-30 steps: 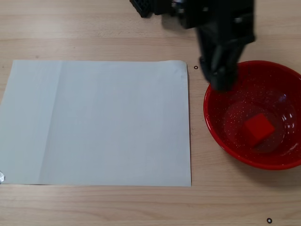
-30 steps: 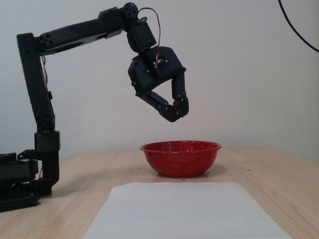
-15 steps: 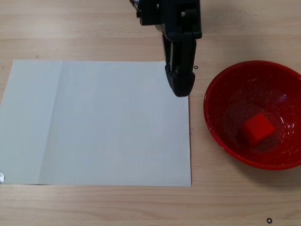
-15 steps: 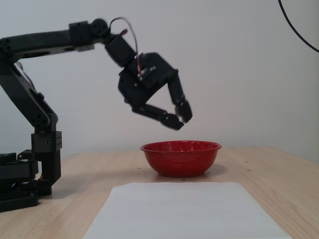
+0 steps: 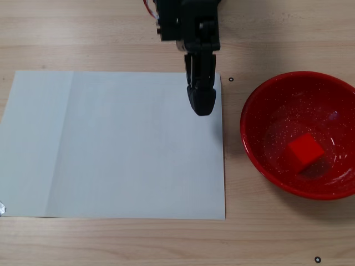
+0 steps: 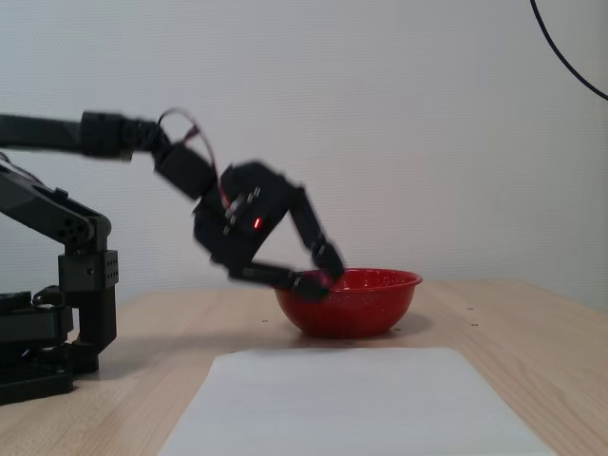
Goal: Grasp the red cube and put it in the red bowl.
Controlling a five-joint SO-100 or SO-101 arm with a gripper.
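The red cube (image 5: 305, 151) already sits inside the red bowl (image 5: 260, 100), off to the right of the gripper (image 5: 202, 106) in the top-down fixed view. The gripper holds nothing, its jaws spread apart in the side-on fixed view. The cube looks small, rigid and light with flat faces, so two opposite sides would be the place to pinch it.

lab-like wooden tabletop (image 5: 111, 33)

black arm (image 6: 237, 223), red indicator light, red-white cable loop, black blocky base (image 6: 57, 323).
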